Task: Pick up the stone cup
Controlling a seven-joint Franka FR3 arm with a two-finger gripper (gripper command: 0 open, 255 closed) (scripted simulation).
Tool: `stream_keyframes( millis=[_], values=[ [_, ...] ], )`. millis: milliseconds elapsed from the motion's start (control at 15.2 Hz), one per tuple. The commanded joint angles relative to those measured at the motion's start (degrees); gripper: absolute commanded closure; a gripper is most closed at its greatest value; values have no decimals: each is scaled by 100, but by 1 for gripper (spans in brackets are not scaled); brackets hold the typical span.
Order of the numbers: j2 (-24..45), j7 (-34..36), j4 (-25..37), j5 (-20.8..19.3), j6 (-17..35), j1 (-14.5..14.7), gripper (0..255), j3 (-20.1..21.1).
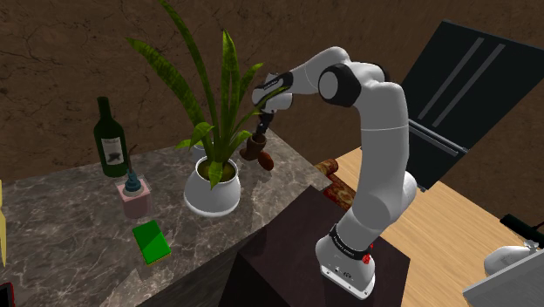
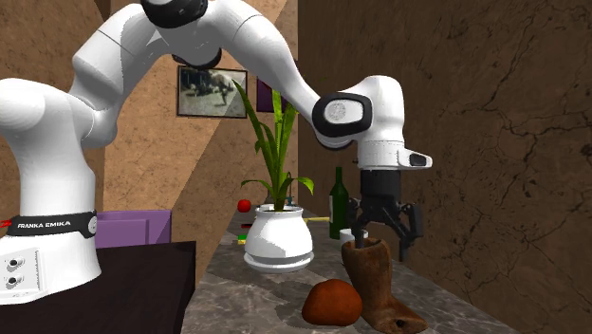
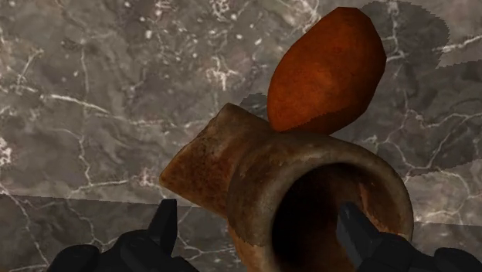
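The brown boot-shaped cup (image 3: 224,154) is found upright directly beneath the black end effector (image 3: 259,232), whose wide-spread fingers are set astride its rim.

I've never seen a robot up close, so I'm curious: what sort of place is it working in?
Probably a room in a home, perhaps a kitchen: a marble counter holds a potted plant and a wine bottle, and a framed picture hangs on the wall.
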Motion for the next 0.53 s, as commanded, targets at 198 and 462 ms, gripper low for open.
stream_keyframes(
  millis=[198,462],
  values=[
    [129,-27,0,33,130,-25,0,25],
    [131,-27,3,33,129,-25,255,25]
  ],
)
